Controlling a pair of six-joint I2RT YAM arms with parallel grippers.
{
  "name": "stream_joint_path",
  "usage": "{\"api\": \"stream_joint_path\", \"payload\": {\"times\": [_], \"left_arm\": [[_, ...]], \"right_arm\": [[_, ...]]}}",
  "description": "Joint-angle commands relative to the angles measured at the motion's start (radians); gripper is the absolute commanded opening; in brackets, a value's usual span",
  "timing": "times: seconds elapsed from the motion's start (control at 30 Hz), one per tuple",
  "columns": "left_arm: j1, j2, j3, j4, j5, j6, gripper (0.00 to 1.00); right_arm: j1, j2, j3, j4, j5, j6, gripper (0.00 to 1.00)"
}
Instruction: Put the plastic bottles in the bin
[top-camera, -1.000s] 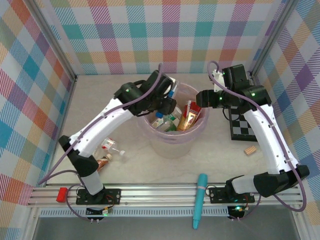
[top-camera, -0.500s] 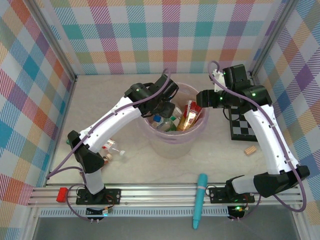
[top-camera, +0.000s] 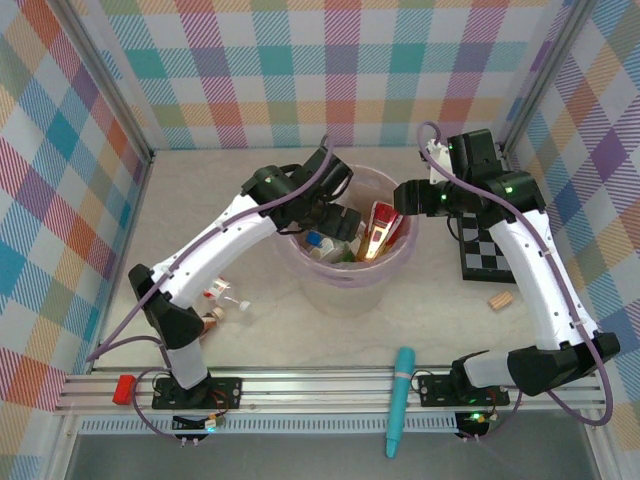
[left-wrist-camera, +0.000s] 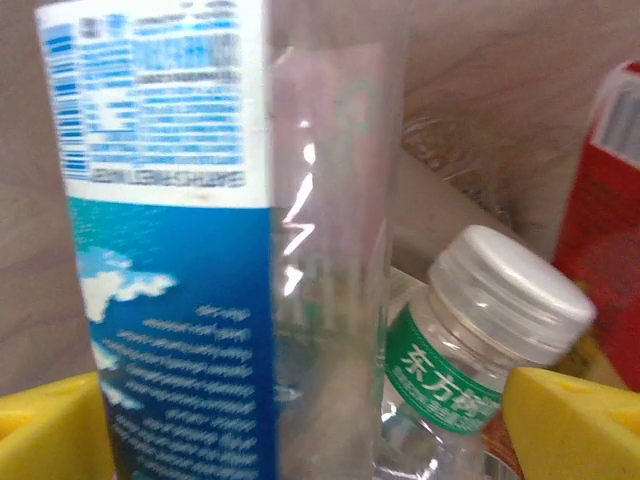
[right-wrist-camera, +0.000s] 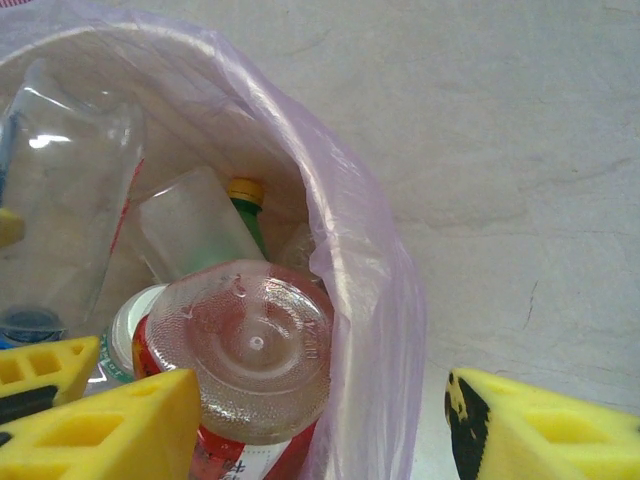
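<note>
Two bottles lie on the desk, seen overhead. Up close, a blue-labelled bottle runs up-frame in the bin between my open left end effector. My right end effector gapes astride the rim.

White arms, black joints, purple cables, yellow jaws.

Blue-labelled bottle blurred and cropped top and bottom, table bottles half hidden beneath left arm
</note>
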Motion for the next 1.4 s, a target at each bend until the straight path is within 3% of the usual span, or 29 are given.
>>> {"api": "stream_joint_path", "payload": {"times": [0.0, 0.23, 0.47, 0.63, 0.83, 0.9, 1.0, 1.17, 1.37], "left_arm": [[-0.004, -0.089, 0.033, 0.041, 0.03, 0.006, 0.92], [-0.004, -0.091, 0.035, 0.029, -0.074, 0.021, 0.84], [0.006, -0.043, -0.029, 0.057, -0.095, 0.01, 0.63], [0.01, -0.097, -0.036, 0.08, -0.1, -0.011, 0.64], [0.053, -0.209, -0.014, -0.024, -0.147, -0.055, 0.7], [0.115, -0.268, -0.064, -0.052, -0.155, -0.088, 0.74], [0.28, -0.394, -0.236, -0.034, -0.118, -0.141, 0.79], [0.604, -0.595, -0.593, 0.066, -0.041, -0.228, 0.82], [0.872, -0.721, -0.92, 0.212, 0.008, -0.279, 0.87]], "right_arm": [[-0.008, -0.017, 0.006, 0.024, -0.025, -0.009, 0.66], [-0.009, -0.015, 0.015, 0.035, -0.062, -0.005, 0.66], [-0.008, -0.018, 0.002, 0.032, -0.06, -0.008, 0.66], [-0.008, -0.017, 0.01, 0.021, -0.046, -0.021, 0.66], [-0.008, -0.002, 0.004, 0.035, -0.042, -0.029, 0.67], [-0.01, 0.008, 0.005, 0.039, -0.045, -0.033, 0.67], [-0.011, 0.024, 0.011, 0.044, -0.054, -0.041, 0.67], [-0.022, 0.056, 0.032, 0.047, -0.089, -0.052, 0.67], [-0.035, 0.074, 0.037, 0.05, -0.112, -0.058, 0.67]]}}
